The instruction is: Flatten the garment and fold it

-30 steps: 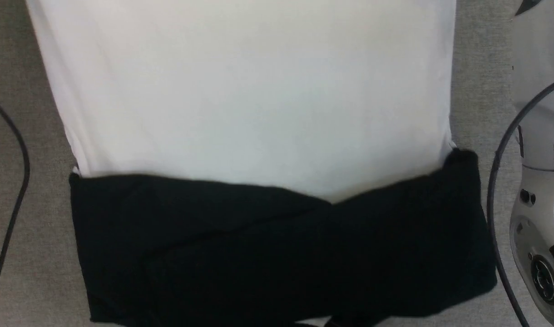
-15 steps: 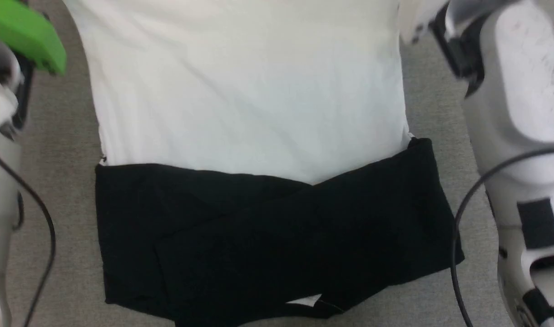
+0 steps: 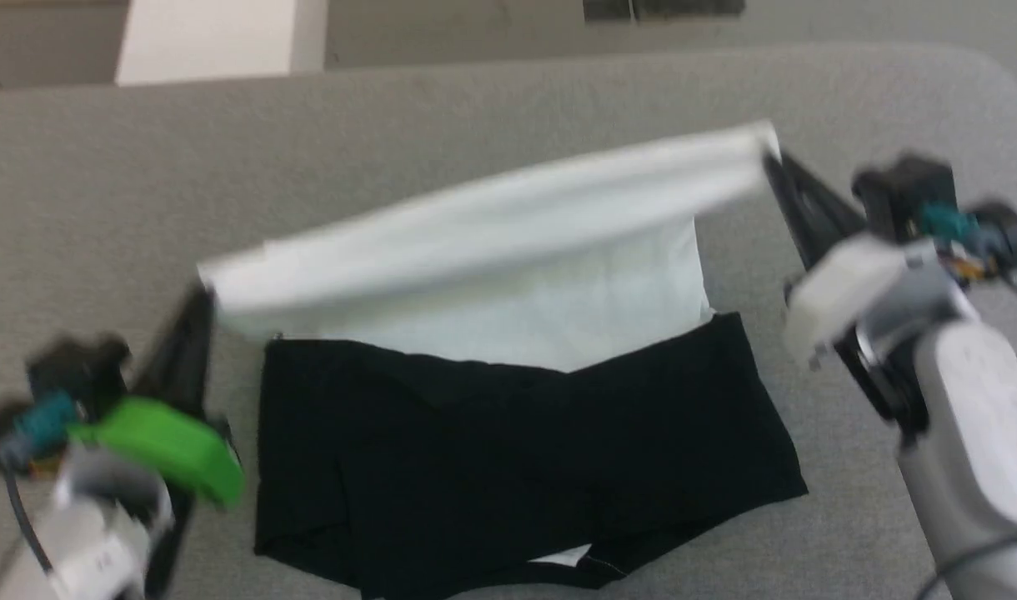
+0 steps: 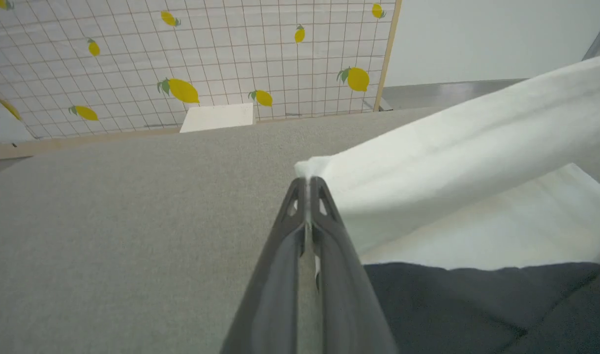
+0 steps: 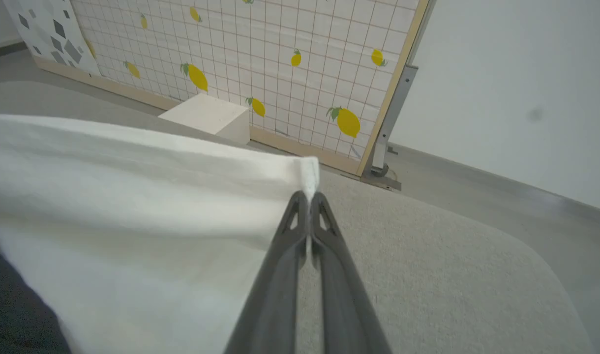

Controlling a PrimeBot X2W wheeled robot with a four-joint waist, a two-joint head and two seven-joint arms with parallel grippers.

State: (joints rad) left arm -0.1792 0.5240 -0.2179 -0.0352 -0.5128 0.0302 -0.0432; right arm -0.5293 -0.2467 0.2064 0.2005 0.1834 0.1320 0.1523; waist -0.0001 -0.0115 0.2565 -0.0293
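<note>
The garment (image 3: 508,250) lies on the grey table (image 3: 100,192), white body up, with its black sleeves (image 3: 517,467) folded across the near part. Its far white hem is lifted off the table and stretched between both grippers. My left gripper (image 3: 204,296) is shut on the hem's left corner (image 4: 312,169). My right gripper (image 3: 771,162) is shut on the right corner (image 5: 307,172). In the left wrist view the left gripper (image 4: 308,183) pinches white cloth, and the right gripper (image 5: 309,195) does the same in its own view. The bear print is hidden.
Beyond the table's far edge a white box (image 5: 206,115) stands on the floor before a lemon-patterned grid panel (image 4: 182,59). Bare grey table (image 4: 108,236) spreads left of the garment, and more of it (image 5: 452,275) to the right.
The head camera has risen and pulled back. Both grippers have come into sight holding the white hem's corners, which are now raised off the table and drawn toward the black sleeves.
</note>
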